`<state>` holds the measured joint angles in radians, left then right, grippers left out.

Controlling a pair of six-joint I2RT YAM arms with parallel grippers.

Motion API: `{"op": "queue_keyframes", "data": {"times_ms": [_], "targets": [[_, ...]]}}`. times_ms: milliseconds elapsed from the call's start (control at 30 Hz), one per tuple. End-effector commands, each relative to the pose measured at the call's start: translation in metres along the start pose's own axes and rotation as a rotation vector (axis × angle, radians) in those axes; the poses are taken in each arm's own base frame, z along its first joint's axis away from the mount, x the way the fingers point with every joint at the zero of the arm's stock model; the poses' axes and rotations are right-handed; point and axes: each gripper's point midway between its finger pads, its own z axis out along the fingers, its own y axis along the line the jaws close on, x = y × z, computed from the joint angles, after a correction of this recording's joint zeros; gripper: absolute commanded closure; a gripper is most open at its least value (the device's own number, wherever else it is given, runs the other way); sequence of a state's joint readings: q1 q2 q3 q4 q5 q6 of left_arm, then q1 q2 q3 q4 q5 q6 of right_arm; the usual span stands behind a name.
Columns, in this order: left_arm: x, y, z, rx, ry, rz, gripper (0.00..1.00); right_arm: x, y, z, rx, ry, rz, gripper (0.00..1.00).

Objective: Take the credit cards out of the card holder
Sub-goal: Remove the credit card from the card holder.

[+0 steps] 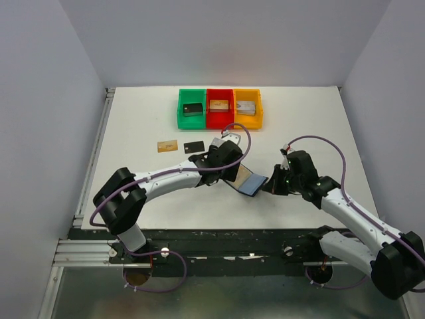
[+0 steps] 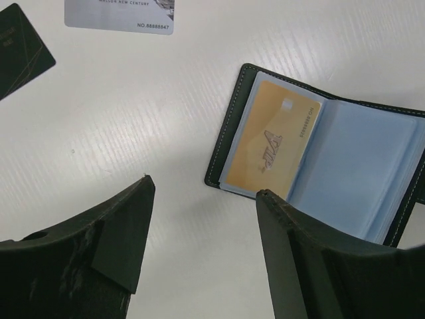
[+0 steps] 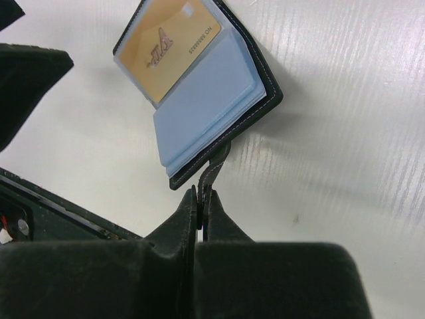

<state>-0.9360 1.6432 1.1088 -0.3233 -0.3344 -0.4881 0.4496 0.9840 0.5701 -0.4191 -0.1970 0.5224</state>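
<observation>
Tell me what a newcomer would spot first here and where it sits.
The open card holder at mid-table draws the eye, a tan-gold card in its bluish pocket and its black edge pinched by the right fingers. The left fingers hang open just beside it. At the far edge stands a row of green, red and orange bins, with loose cards lying in front.

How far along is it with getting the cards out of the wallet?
Done: a tan card, a black card and a silver card lie loose on the table. In hand: the right claw is shut on a flap of the open card holder, and the open left claw hovers beside it. Left: one gold card sits inside; whether more hide behind it cannot be told.
</observation>
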Motion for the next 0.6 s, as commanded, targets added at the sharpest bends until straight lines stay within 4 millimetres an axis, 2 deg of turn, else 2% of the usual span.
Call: {"op": "queue_keyframes", "data": {"times_ms": [0, 67, 233, 300, 433, 567], "targets": [[-0.010, 0.006, -0.007, -0.006, -0.032, -0.034, 0.25, 0.004, -0.002, -0.001, 0.005, 0.028, -0.013, 1.00], [-0.014, 0.001, -0.010, 0.033, -0.053, -0.032, 0.25, 0.004, -0.002, -0.001, 0.008, 0.028, -0.016, 1.00], [-0.030, -0.047, -0.015, 0.283, -0.089, 0.025, 0.29, 0.006, -0.008, 0.001, 0.037, 0.032, -0.014, 1.00], [-0.031, -0.056, -0.008, 0.311, -0.071, 0.039, 0.34, 0.006, -0.012, 0.001, 0.058, 0.036, -0.015, 1.00], [-0.024, -0.057, 0.013, 0.282, -0.035, 0.065, 0.53, 0.009, -0.020, 0.003, 0.107, 0.061, -0.007, 1.00], [-0.012, -0.057, 0.028, 0.270, 0.013, 0.082, 0.60, 0.006, -0.021, 0.003, 0.118, 0.058, -0.001, 1.00]]}}
